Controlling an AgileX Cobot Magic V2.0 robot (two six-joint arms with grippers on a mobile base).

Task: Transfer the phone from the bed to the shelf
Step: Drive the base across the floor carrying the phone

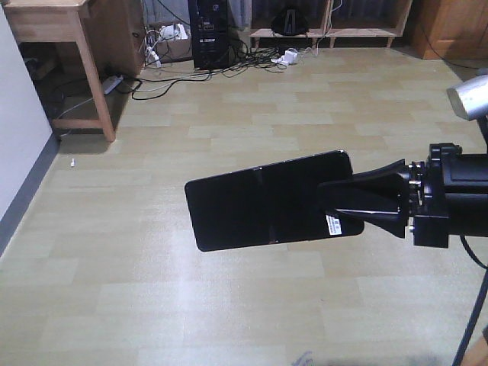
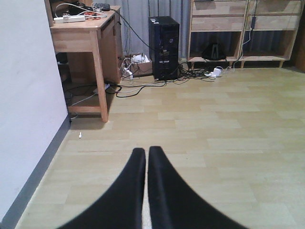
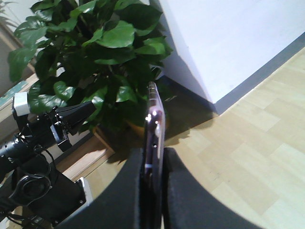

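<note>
In the front view the phone, a glossy black slab with a white sticker near one end, hangs flat in the air above the floor. My right gripper is shut on its right end. The right wrist view shows the phone edge-on, its pinkish rim clamped between the fingers of the right gripper. My left gripper is shut with nothing in it, well above the floor. The light-wood shelf stands against the far wall. The bed is out of view.
A brown wooden desk stands at the far left by a white wall. A black computer tower and loose cables lie between desk and shelf. A large leafy plant stands near the left arm.
</note>
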